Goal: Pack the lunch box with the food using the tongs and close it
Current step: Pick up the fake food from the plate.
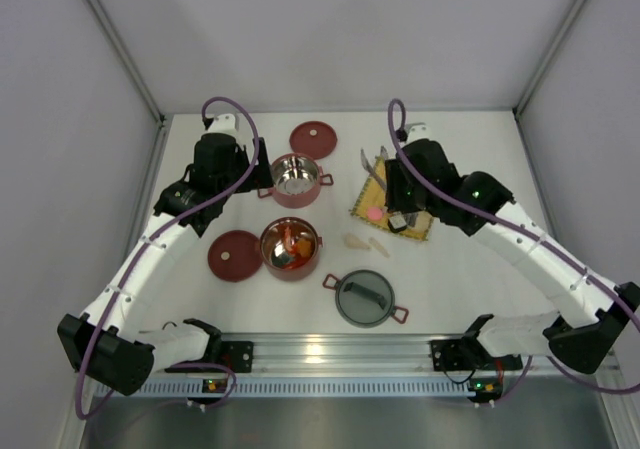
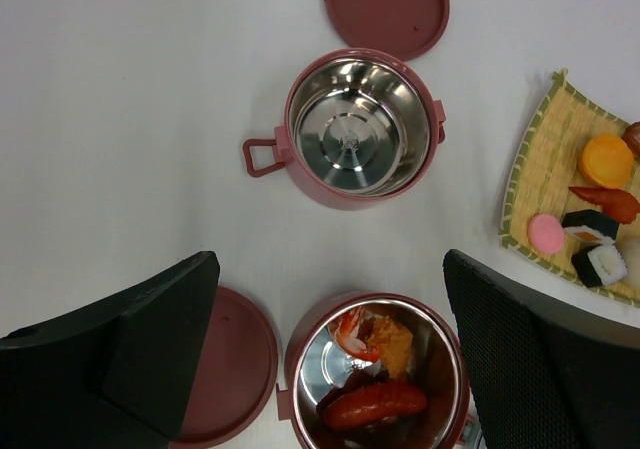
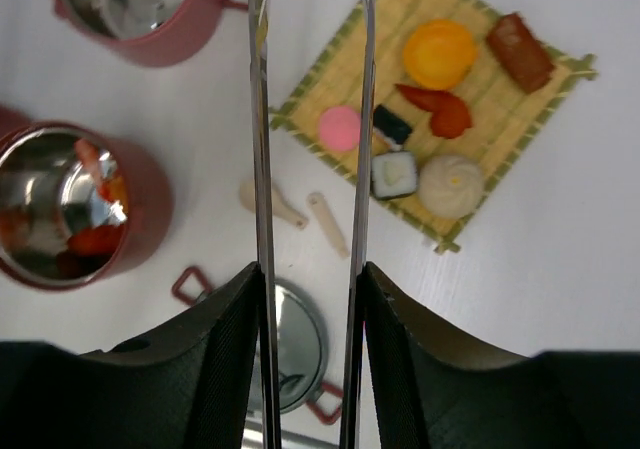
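- The grey domed lid (image 1: 365, 298) lies nearest the arm bases, handle up and apart from both tiers. I judge it is parked there until closing.
- Just beyond it sits the loaded tier (image 1: 291, 249), holding a red sausage (image 2: 375, 404), a shrimp piece (image 2: 350, 329) and an orange fried piece (image 2: 392, 344). Its flat red lid (image 1: 234, 255) rests just beside it on the left, leaving the mouth free.
- The left gripper (image 2: 330, 269) hovers to the left of the empty tier with fingers spread wide and empty, probably waiting to steady a bowl.
- Two cream spoon-shaped pieces (image 3: 270, 199) lie on the desk between the loaded tier and the mat.
- The right gripper (image 3: 312, 269) holds the tongs (image 3: 262, 119), its fingers pressing on both arms. The arms run parallel past the mat's near corner with nothing between them, and the wrist view cuts off their tips.
- The yellow woven mat (image 3: 510, 129) carries the remaining food: an orange round (image 3: 440, 54), a pink round (image 3: 340, 127), sushi (image 3: 395, 172), a cream bun (image 3: 450, 184) and a brown slab (image 3: 520, 51).
- Farther off stands the empty tier (image 1: 295, 179), with the second flat lid (image 1: 313, 139) farthest.
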You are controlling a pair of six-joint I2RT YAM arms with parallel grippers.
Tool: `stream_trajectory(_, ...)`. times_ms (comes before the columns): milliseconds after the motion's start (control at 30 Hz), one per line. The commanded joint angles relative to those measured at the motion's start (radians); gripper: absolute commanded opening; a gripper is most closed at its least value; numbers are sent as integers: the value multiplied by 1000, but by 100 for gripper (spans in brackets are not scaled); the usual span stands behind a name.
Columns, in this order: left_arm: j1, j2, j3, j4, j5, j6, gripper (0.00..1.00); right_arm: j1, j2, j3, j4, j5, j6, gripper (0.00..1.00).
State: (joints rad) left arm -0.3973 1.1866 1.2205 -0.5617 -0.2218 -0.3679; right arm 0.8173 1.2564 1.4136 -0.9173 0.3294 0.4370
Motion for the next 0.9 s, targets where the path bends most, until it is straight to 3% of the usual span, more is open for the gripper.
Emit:
stream_trajectory(0,-3,-21,-4,19,1,0,99,-125,-45,-11,-3,114,-49,42)
stream_trajectory(400,-3,-22,-6,16,2,7,99,-415,26,-172,136,82,-118,42)
stream_trajectory(867,-3,-22,-10,20,-1,11,99,-474,152,-199,238,5,-142,43)
